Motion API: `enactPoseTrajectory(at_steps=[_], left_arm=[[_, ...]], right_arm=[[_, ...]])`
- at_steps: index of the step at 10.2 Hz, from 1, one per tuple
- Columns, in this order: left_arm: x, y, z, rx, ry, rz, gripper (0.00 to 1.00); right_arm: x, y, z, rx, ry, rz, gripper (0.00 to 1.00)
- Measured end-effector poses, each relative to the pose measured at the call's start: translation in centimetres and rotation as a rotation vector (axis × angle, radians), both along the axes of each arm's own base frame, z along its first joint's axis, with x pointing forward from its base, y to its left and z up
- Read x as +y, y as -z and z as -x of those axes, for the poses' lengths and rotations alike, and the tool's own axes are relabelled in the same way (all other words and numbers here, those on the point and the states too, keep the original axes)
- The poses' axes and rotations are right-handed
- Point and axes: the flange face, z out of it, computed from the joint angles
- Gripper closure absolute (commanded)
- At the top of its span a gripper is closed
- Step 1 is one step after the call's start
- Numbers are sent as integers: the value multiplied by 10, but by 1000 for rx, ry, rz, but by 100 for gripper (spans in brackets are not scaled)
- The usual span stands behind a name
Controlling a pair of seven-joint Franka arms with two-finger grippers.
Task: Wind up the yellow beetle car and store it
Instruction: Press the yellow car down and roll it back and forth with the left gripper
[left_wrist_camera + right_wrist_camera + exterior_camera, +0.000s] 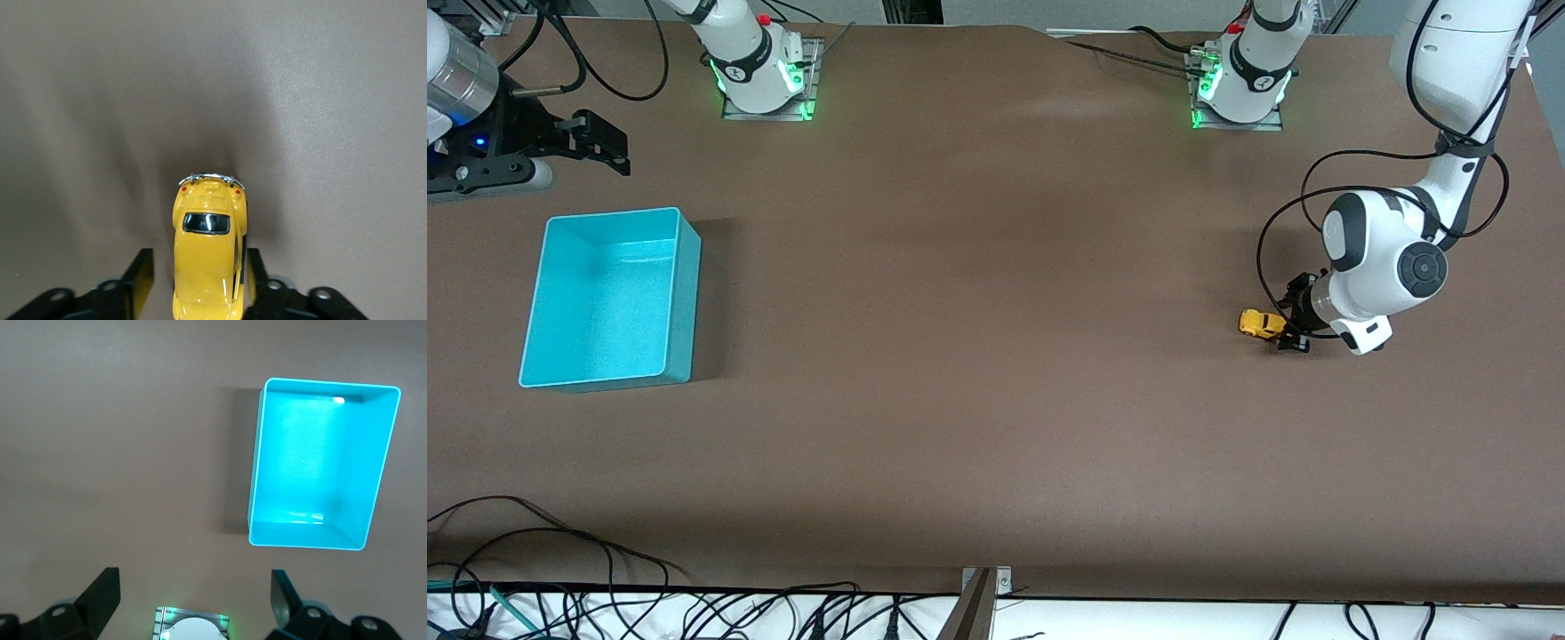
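Note:
The yellow beetle car (1261, 323) stands on its wheels on the brown table at the left arm's end. My left gripper (1291, 316) is low at the table with a finger on each side of the car. In the left wrist view the car (207, 260) lies between the black fingers (141, 267); one finger is close against its side and a gap shows at the other. The gripper (198, 260) is open. My right gripper (605, 142) waits open and empty in the air at the right arm's end, above the table beside the turquoise bin (682, 293).
The turquoise bin (256, 473) is empty and also shows in the right wrist view, with the right gripper (195, 580) spread wide over the right arm's base plate (193, 623). Cables lie along the table edge nearest the front camera (560, 551).

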Motion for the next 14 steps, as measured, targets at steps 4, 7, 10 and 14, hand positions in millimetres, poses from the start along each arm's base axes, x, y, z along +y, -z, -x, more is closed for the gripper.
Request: enactPoseTrajectory(at_steps=[4,7,10,14], left_arm=[[-6,-7,-5,-15,-37,-1,100],[-67,-31,-10,-22,-107,25,100],[-130,-38,-4,-8,-161,50,100],[-188,-18,-8,27,-205,66,100]], right_arm=[[0,0,0,1,0,0,0],[0,1,0,3,0,0,0],[0,1,0,3,0,0,0],[0,1,0,5,0,1,0]])
